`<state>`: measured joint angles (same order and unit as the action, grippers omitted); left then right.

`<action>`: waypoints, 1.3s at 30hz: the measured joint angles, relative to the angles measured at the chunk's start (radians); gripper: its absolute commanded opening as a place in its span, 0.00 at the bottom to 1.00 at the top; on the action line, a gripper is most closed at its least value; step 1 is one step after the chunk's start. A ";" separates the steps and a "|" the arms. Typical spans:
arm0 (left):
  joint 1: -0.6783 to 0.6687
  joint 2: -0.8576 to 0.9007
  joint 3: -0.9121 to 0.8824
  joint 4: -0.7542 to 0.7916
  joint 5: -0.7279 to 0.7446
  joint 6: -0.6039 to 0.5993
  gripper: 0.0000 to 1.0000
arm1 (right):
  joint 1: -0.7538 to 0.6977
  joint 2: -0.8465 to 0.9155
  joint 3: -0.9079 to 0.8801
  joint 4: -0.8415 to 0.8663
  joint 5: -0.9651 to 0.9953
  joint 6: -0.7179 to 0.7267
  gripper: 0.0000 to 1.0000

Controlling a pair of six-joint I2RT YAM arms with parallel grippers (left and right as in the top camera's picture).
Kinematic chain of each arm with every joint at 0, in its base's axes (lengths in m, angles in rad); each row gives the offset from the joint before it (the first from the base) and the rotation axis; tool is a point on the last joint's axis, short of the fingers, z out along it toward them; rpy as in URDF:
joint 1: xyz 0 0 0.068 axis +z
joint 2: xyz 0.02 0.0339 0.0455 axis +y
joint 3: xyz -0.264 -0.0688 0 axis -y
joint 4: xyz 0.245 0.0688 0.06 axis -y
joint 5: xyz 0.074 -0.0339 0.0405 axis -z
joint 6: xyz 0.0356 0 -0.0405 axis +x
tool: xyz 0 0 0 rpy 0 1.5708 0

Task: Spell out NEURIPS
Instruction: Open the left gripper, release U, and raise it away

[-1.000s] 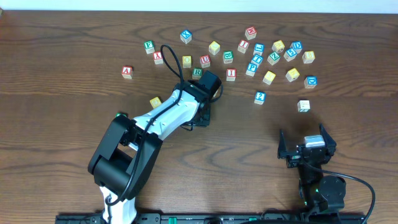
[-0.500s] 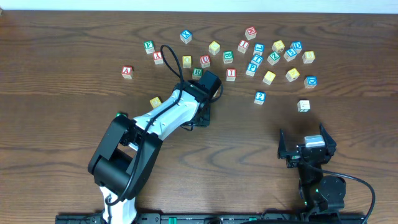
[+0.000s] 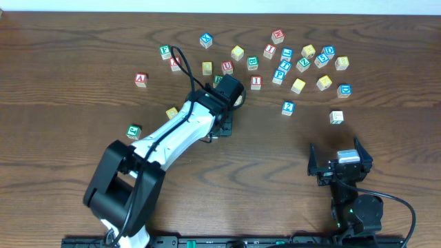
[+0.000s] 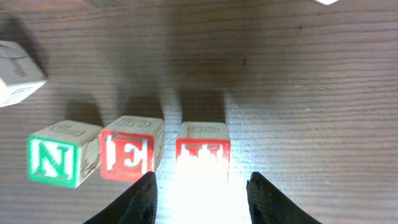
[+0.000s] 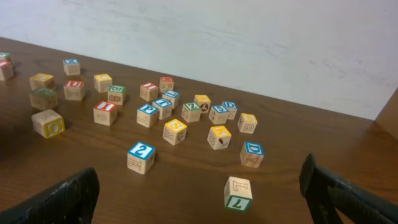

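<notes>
Now, wooden N cube (image 4: 58, 160), E cube (image 4: 129, 154), red cube (image 4: 203, 157) abreast, L claw (image 4: 202, 185) half-open, R claw (image 3: 336, 150) wide

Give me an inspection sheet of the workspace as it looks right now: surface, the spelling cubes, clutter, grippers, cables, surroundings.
Surface: dark wood-grain table, no spills seen.
Job's things: green N cube, red E cube and a third red cube stand in a row; the third's letter is lost in glare.
Clutter: many loose letter cubes scattered across the far side.
Grippers: left gripper open, fingers flanking the third red cube's near edge; right gripper open, nothing in it.
Cables: black cable loops off the left arm above the cubes.
Surroundings: pale wall behind the table; nothing else seen.
</notes>
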<state>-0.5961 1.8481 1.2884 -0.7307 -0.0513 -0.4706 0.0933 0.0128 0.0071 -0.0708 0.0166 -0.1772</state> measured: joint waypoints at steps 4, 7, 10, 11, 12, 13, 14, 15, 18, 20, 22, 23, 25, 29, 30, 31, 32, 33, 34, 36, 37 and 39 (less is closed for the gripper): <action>0.000 -0.039 0.000 -0.014 0.000 0.004 0.46 | 0.000 0.000 0.000 0.000 0.000 0.000 0.99; 0.000 -0.072 0.000 -0.024 0.000 0.008 0.46 | 0.000 0.000 0.000 0.000 0.000 0.000 0.99; 0.000 -0.112 0.000 -0.026 0.000 0.013 0.46 | 0.000 0.000 0.000 0.000 0.000 0.000 0.99; 0.000 -0.131 0.000 -0.026 0.000 0.016 0.46 | 0.000 0.000 0.000 0.000 0.000 0.000 0.99; 0.000 -0.143 0.000 -0.026 0.000 0.019 0.47 | 0.000 0.000 0.000 0.000 0.000 0.000 0.99; 0.000 -0.159 0.000 -0.026 0.000 0.023 0.47 | 0.000 0.000 0.000 0.000 0.000 0.000 0.99; 0.000 -0.175 0.000 -0.026 0.000 0.026 0.48 | 0.000 0.000 0.000 0.000 0.000 0.000 0.99; 0.000 -0.187 0.000 -0.026 0.000 0.027 0.50 | 0.000 0.000 0.000 0.000 0.000 0.000 0.99; 0.000 -0.212 0.000 -0.026 -0.005 0.032 0.54 | 0.000 0.000 0.000 0.000 0.000 0.000 0.99; 0.000 -0.216 0.000 -0.026 -0.007 0.037 0.55 | 0.000 0.000 0.000 0.000 0.000 0.000 0.99; 0.000 -0.216 0.000 -0.026 -0.007 0.047 0.56 | 0.000 0.000 0.000 0.000 0.000 0.000 0.99; 0.000 -0.216 0.000 -0.027 -0.007 0.049 0.56 | 0.000 0.000 0.000 0.000 0.000 0.000 0.99; 0.000 -0.216 0.000 -0.026 -0.007 0.053 0.56 | 0.000 0.000 0.000 0.000 0.000 0.000 0.99; 0.000 -0.216 0.003 -0.019 -0.007 0.056 0.56 | 0.000 0.000 0.000 0.000 0.000 0.000 0.99; 0.001 -0.216 0.006 -0.019 -0.007 0.057 0.57 | 0.000 0.000 0.000 0.000 0.000 0.000 0.99; 0.002 -0.216 0.011 -0.020 -0.007 0.057 0.57 | 0.000 0.000 0.000 0.000 0.000 0.000 0.99; 0.005 -0.216 0.020 -0.021 -0.007 0.058 0.60 | 0.000 0.000 0.000 0.000 0.000 0.000 0.99; 0.009 -0.216 0.031 -0.020 -0.007 0.060 0.61 | 0.000 0.000 0.000 0.000 0.000 0.000 0.99; 0.015 -0.216 0.046 -0.020 -0.007 0.061 0.61 | 0.000 0.000 0.000 0.000 0.000 0.000 0.99; 0.032 -0.216 0.080 -0.021 -0.007 0.064 0.61 | 0.000 0.000 0.000 0.000 0.000 0.000 0.99; 0.041 -0.213 0.101 -0.024 -0.007 0.064 0.61 | 0.000 0.000 0.000 0.000 0.000 0.000 0.99; 0.059 -0.201 0.150 -0.040 -0.006 0.068 0.62 | 0.000 0.000 0.000 0.000 0.000 0.000 0.99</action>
<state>-0.5369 1.6470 1.4380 -0.7712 -0.0578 -0.4023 0.0933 0.0128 0.0071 -0.0708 0.0166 -0.1772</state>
